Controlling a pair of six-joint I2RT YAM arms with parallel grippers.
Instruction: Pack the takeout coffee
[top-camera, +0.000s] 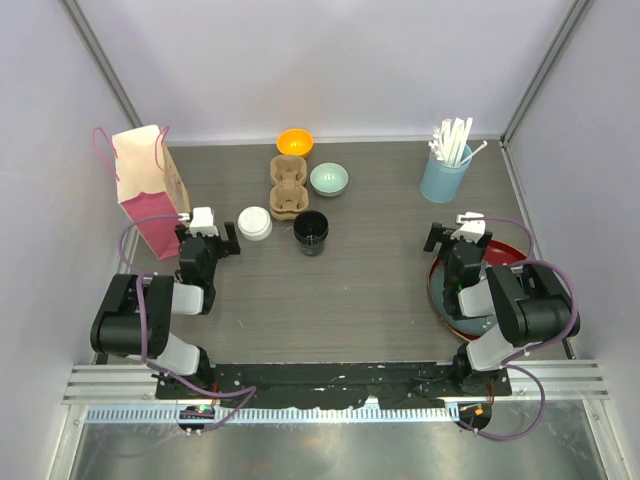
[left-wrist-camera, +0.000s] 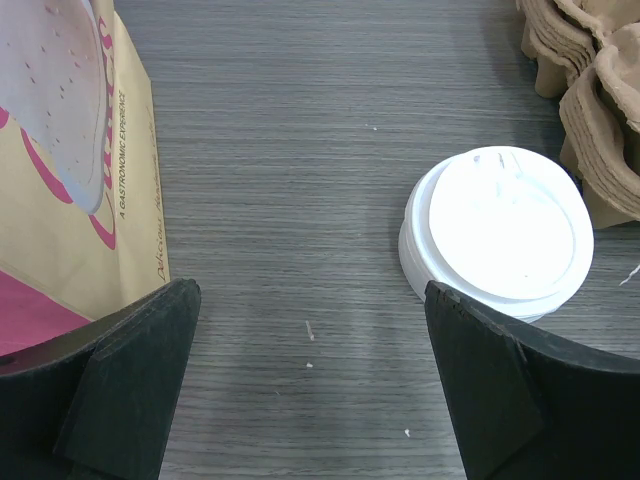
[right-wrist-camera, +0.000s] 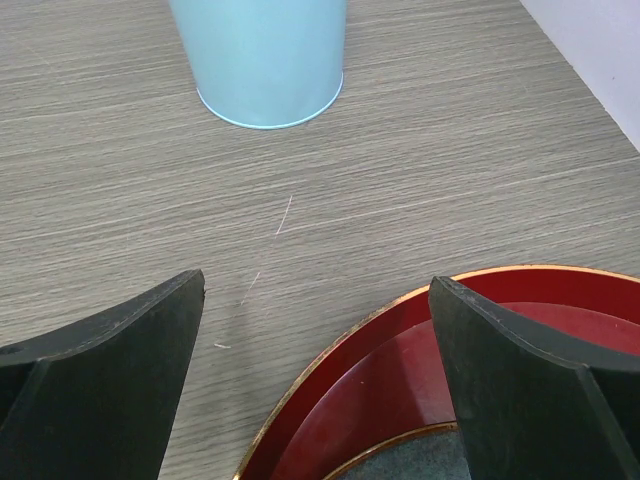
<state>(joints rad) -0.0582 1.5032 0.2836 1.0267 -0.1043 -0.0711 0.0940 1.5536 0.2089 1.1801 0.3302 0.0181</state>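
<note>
top external: black cup (top-camera: 311, 232) stands upright near table (top-camera: 360, 290) centre, toward 11 o'clock. long axis vertical, open mouth up. white lid (top-camera: 254, 223) sits at 9 o'clock of the cup, near it but apart, flat and top face up. it is round, so no sideways heading. cannot tell if a cup is under the lid.

cardboard carrier (top-camera: 288, 187) lies at 12 o'clock of the gap between lid and cup, its long axis running 12 to 6. orange bowl (top-camera: 294, 143) is at 12 o'clock of the carrier, pale green bowl (top-camera: 329, 179) at its 3 o'clock. paper bag (top-camera: 145, 190) stands upright at the table's 9 o'clock edge, handles up. light-blue tumbler (top-camera: 445, 172) with white straws (top-camera: 455, 140) is at 2 o'clock. red tray (top-camera: 440, 290) is at 4 o'clock, mostly under the right arm.

left gripper (top-camera: 208, 236) sits between bag and lid, jaws spread wide, holding nothing, pointing 12 o'clock. right gripper (top-camera: 460, 234) is above the tray's far rim, jaws spread wide, holding nothing, pointing 12 o'clock at the tumbler.

left wrist: left gripper (left-wrist-camera: 310, 385) released. lid (left-wrist-camera: 497, 232) is at 1 o'clock of the finger gap, just ahead of the right finger, not touching. bag (left-wrist-camera: 60, 170) at 10 o'clock, carrier (left-wrist-camera: 590, 80) at 2 o'clock, just beside the lid.

right wrist: right gripper (right-wrist-camera: 315, 375) released. tumbler (right-wrist-camera: 262, 55) base at 12 o'clock, apart from the fingers. tray (right-wrist-camera: 400, 350) rim is under the right finger.
</note>
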